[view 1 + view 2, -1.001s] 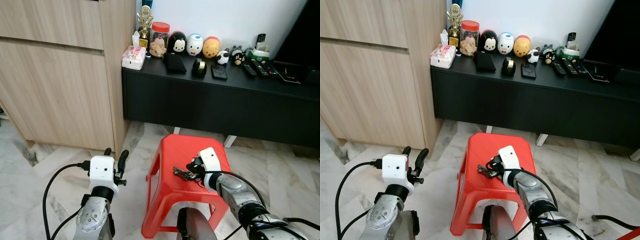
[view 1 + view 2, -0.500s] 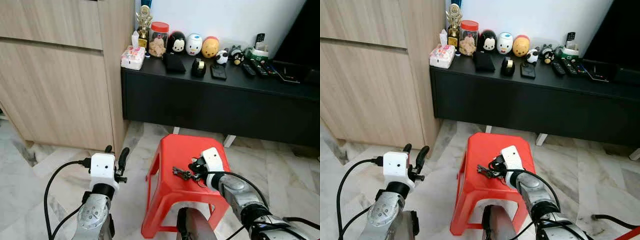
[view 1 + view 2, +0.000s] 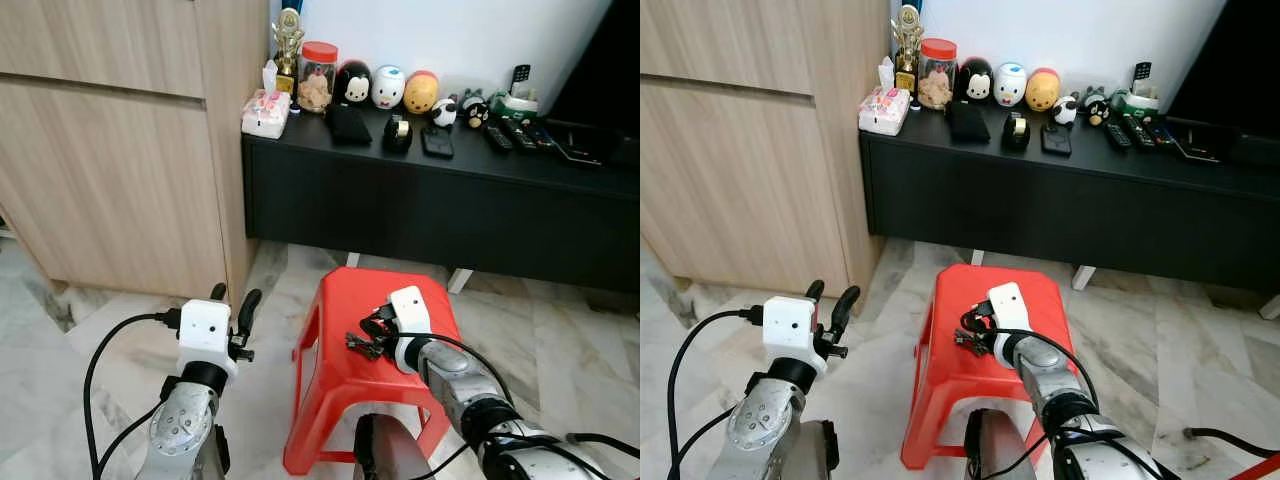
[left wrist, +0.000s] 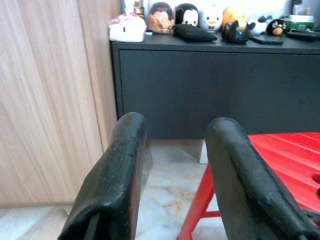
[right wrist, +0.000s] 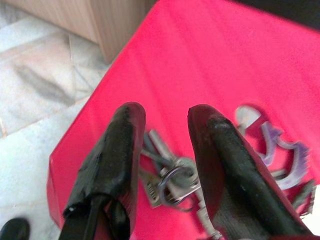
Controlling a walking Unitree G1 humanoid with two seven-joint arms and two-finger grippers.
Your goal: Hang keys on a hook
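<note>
Right wrist view: right tool (image 5: 162,150) is over the red stool (image 5: 210,65), fingers (image 5: 112,155) parted narrowly with the keys (image 5: 172,182) lying between them on the stool top. Not clamped; whether the pads touch the metal is unclear. Keys are a small bunch on a ring, slightly blurred.

In the left eye view the right tool (image 3: 375,325) sits low over the keys (image 3: 362,346), near the middle of the stool seat (image 3: 345,380), with the silver arm coming in from the lower right. Left tool (image 3: 232,308) is held up to the left of the stool, over the marble floor (image 3: 70,400), fingers moderately apart and gripping nothing; left wrist view confirms the gap between the fingers (image 4: 112,185).

Behind the stool stands a low black cabinet (image 3: 430,215). Its tabletop carries a tissue pack (image 3: 266,113), a trophy (image 3: 289,40), a red-lidded jar (image 3: 318,78), three round cartoon figures (image 3: 387,88), a black pouch (image 3: 350,125), small black items and remotes (image 3: 520,135). Light wood cupboard (image 3: 110,150) on the left, white wall at the back.
</note>
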